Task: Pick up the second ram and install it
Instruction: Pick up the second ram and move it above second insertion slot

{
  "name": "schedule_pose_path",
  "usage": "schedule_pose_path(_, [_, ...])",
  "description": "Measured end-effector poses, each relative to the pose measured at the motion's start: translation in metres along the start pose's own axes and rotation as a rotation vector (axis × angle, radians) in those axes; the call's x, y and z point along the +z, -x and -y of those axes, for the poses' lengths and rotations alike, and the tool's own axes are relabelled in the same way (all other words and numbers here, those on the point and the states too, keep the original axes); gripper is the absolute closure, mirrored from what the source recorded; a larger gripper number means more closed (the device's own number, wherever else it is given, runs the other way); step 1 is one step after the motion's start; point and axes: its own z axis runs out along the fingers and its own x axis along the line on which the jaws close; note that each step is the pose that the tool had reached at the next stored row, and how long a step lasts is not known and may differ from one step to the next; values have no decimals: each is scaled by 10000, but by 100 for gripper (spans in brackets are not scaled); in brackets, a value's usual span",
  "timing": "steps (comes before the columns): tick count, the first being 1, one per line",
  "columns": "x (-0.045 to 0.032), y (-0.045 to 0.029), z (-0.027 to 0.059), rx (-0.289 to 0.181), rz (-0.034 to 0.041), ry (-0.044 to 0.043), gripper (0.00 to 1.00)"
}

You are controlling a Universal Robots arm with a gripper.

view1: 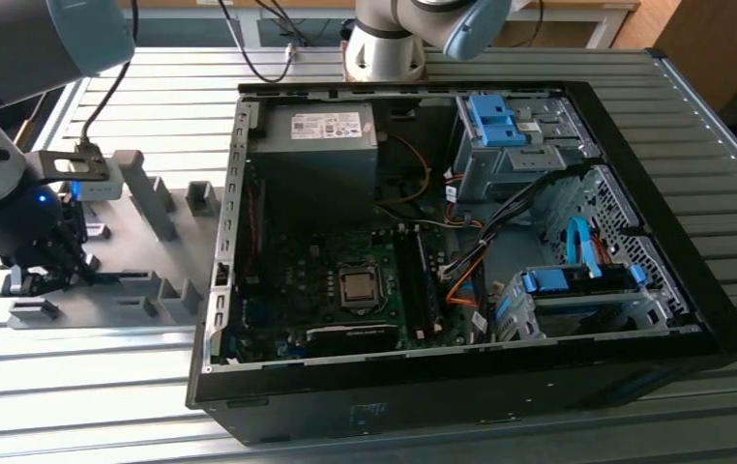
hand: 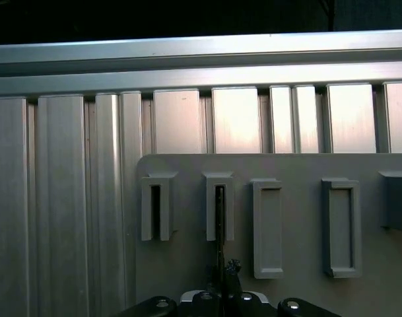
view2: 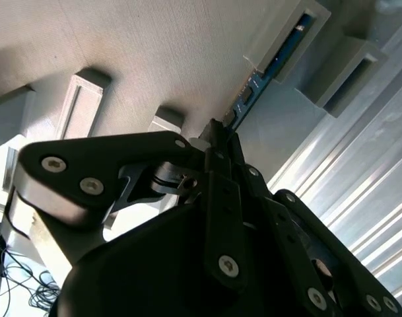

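Note:
The second ram [hand: 220, 228] is a thin dark strip standing on edge in a slot of a grey holder block [hand: 229, 211]. In the second wrist view the ram [view2: 280, 58] runs from that block down to my gripper [view2: 218, 132], whose black fingers are closed together on its near end. In the first wrist view the gripper [hand: 226, 274] sits right at the strip's end. In the exterior view my gripper [view1: 44, 278] is low over the grey holder plate [view1: 124, 290], to the left of the open computer case [view1: 678, 290].
The case holds a motherboard with a silver processor [view1: 358, 286] and long memory slots [view1: 418, 280] beside it. Cables and blue drive brackets [view1: 575, 280] fill the case's right part. Further holder blocks [hand: 268, 224] stand on the plate; a ribbed metal table [hand: 68, 198] lies around it.

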Motion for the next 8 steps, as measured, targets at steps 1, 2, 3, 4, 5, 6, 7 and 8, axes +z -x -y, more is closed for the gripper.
schedule_pose_path(1, [0, 0, 0, 0, 0, 0, 86])
schedule_pose_path(2, [0, 0, 0, 0, 0, 0, 86])
schedule_pose_path(3, [0, 0, 0, 0, 0, 0, 86])
schedule_pose_path(4, [0, 0, 0, -2, 0, 0, 86])
schedule_pose_path(5, [0, -2, -2, -38, -1, 1, 86])
schedule_pose_path(6, [0, -2, -2, -131, -1, 2, 86])
schedule_pose_path(7, [0, -2, -3, -254, -2, 5, 86])
schedule_pose_path(8, [0, -2, -3, -382, -3, 7, 86])
